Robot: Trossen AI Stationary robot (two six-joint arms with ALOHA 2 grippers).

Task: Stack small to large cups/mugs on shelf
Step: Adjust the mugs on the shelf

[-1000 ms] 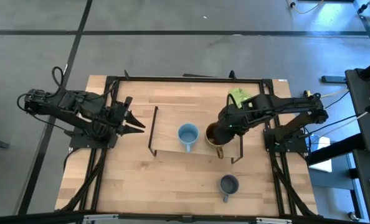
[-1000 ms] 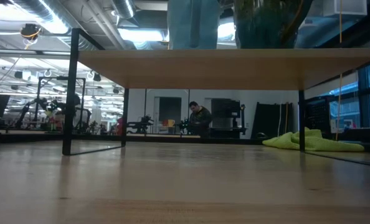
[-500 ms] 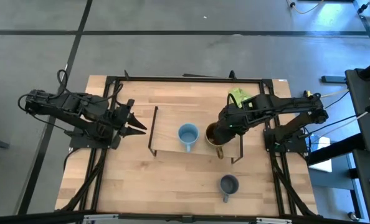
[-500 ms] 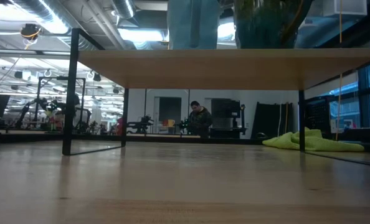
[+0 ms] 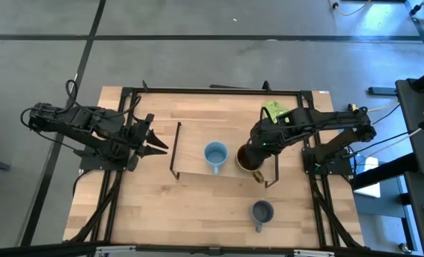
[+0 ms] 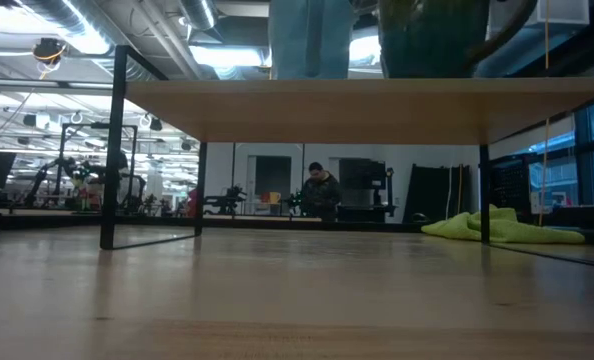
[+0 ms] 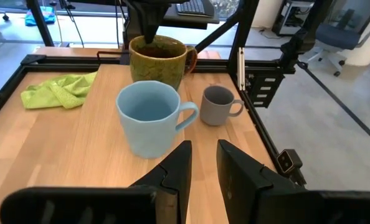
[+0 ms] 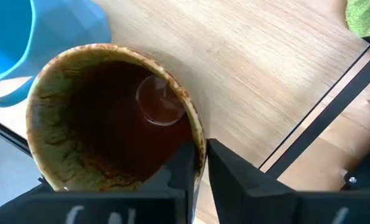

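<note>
From above, I'm seeing the right gripper (image 5: 253, 158) clamping the brown mug (image 5: 249, 161) at the shelf's (image 5: 198, 171) right end, beside the light blue mug (image 5: 215, 155); the grey-blue mug (image 5: 262, 211) is sitting on the table. The left gripper (image 5: 157, 145) is waiting left of the shelf. Its wrist camera is showing narrowly parted fingers (image 7: 175, 171). The right wrist camera is showing fingers (image 8: 225, 168) pinching the rim.

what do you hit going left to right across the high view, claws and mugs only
left claw → light blue mug → brown mug, with the right claw gripping its rim. The dark grey-blue mug lies nearer the front edge, overlapping the brown mug's span.
</note>
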